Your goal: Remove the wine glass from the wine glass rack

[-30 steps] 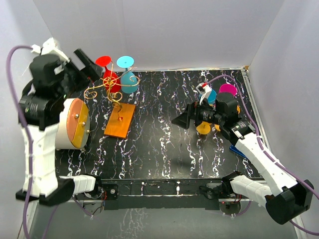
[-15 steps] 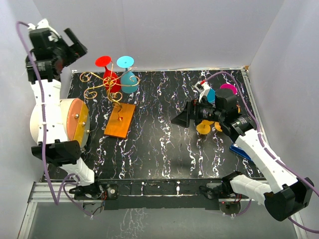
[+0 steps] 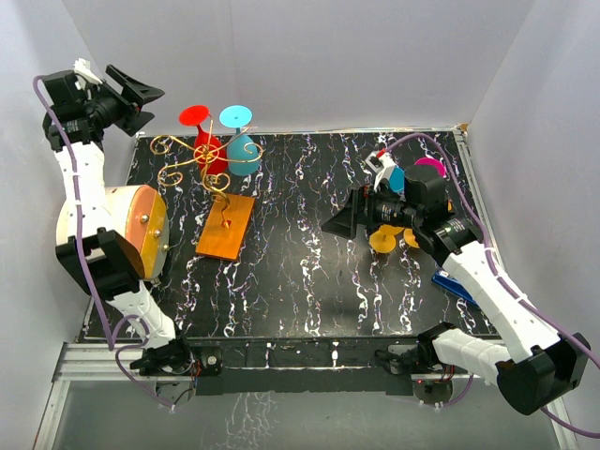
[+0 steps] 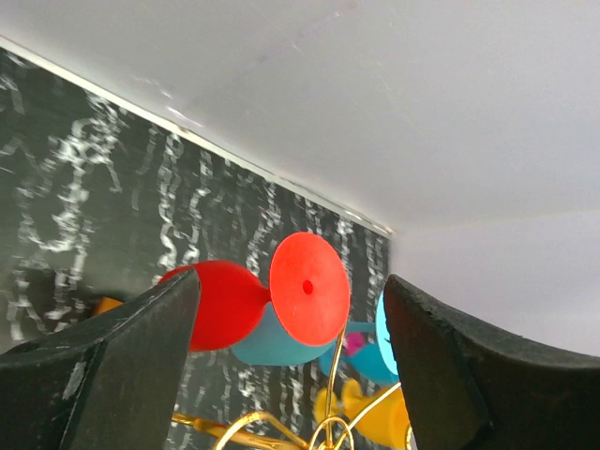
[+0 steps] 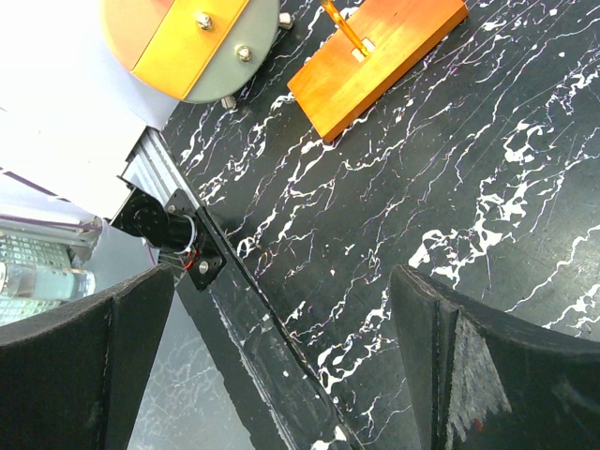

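Left gripper [image 3: 153, 103] has moved back and down, facing the red wine glass [image 3: 210, 150], jaws apart, empty; right gripper [image 3: 339, 223] unmoved, wide

One rack [image 3: 226, 225] stands near the table's [image 3: 309, 281] back left corner with two glasses hanging on it, a red glass [image 3: 194, 115] and a cyan glass [image 3: 244, 156]. By the right edge I count at least three more, a blue glass [image 3: 397, 178], a pink glass [image 3: 429, 168] and a yellow glass [image 3: 382, 242], partly hidden. One round disc [image 3: 141, 234] sits at the left edge.
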`<move>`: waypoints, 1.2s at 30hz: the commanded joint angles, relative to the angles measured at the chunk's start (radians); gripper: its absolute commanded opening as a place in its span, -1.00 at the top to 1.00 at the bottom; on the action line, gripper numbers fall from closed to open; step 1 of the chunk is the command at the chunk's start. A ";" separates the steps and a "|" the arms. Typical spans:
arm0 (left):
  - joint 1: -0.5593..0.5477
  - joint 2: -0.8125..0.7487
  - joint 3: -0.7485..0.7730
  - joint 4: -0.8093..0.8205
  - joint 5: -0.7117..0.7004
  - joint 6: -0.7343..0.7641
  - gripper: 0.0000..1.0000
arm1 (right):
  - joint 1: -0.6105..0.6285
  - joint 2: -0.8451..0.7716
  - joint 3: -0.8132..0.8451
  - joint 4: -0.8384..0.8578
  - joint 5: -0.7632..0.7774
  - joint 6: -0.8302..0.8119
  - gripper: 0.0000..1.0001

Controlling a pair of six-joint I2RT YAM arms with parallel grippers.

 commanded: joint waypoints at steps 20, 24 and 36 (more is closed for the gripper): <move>0.002 -0.049 -0.348 0.531 0.307 -0.414 -0.24 | 0.007 -0.034 0.055 0.068 -0.044 0.039 -0.97; 0.000 -0.047 -0.348 0.569 0.327 -0.452 -0.13 | 0.007 -0.038 0.052 0.067 -0.041 0.038 -0.97; -0.010 -0.023 -0.282 0.486 0.366 -0.420 0.09 | 0.007 -0.039 0.045 0.075 -0.045 0.040 -0.97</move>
